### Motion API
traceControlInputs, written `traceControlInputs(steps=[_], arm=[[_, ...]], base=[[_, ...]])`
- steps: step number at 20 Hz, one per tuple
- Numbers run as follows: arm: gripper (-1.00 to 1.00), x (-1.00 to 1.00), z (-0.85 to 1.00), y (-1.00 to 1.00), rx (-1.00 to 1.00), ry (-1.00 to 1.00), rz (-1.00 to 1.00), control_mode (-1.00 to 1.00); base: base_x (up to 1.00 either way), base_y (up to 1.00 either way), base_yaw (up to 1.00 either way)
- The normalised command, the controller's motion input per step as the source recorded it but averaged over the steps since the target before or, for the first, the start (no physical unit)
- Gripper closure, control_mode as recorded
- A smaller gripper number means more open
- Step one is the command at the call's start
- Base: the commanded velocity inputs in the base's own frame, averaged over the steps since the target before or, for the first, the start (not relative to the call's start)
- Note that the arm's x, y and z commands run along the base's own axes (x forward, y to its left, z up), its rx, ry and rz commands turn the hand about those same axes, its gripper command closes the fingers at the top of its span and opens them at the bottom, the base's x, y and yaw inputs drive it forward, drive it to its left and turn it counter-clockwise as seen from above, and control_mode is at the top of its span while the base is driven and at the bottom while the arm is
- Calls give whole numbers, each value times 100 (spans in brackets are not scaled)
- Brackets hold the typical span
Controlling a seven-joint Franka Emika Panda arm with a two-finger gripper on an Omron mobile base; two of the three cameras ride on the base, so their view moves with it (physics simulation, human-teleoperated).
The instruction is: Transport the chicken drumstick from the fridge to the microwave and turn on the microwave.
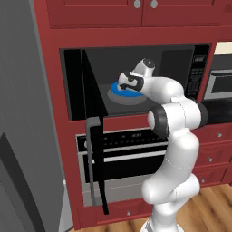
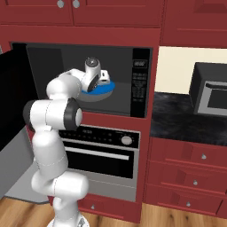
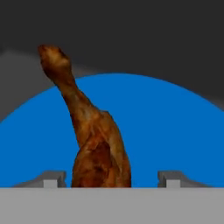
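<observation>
Left base view shows a kitchen wall of red wooden cabinets [image 1: 136, 13] over a wooden floor [image 1: 213, 204], with the tall plain grey fridge [image 1: 22, 113] at the left edge. The wide black built-in microwave [image 1: 190, 63] stands with its dark glass door [image 1: 93, 118] swung open to the left. Below it sits a silver-black oven [image 1: 122, 158].

Inside the microwave lies a round blue plate [image 3: 175, 131] on a grey turntable [image 1: 131, 99]. The small reddish-brown chicken drumstick [image 3: 94, 140] rests on this plate, its thick end near me and its thin end pointing away.

My gripper [image 3: 109, 179] is inside the cavity, just above the plate. My two finger tips stand apart, one on each side of the drumstick's thick end, not touching it.

Right base view adds a black counter [image 2: 177, 119] and a second small oven [image 2: 210, 93] at the right.
</observation>
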Motion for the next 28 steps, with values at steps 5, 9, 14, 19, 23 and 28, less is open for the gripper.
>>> traceControlInputs(steps=[5, 9, 14, 19, 23, 28], arm=[[-100, -5, -5, -1, 1, -5, 3, -100], [-100, -15, 0, -1, 3, -4, 2, -100], [-100, -27, 0, 0, 2, -1, 0, -100], [-100, -41, 4, 0, 6, -1, 0, -100], [-100, -47, 15, 0, 7, -8, 0, -100], [-100, -59, 12, 0, 1, -8, 0, -100]], base=[[0, 0, 0], [0, 0, 0], [0, 0, 0], [0, 0, 0], [0, 0, 0], [0, 0, 0]])
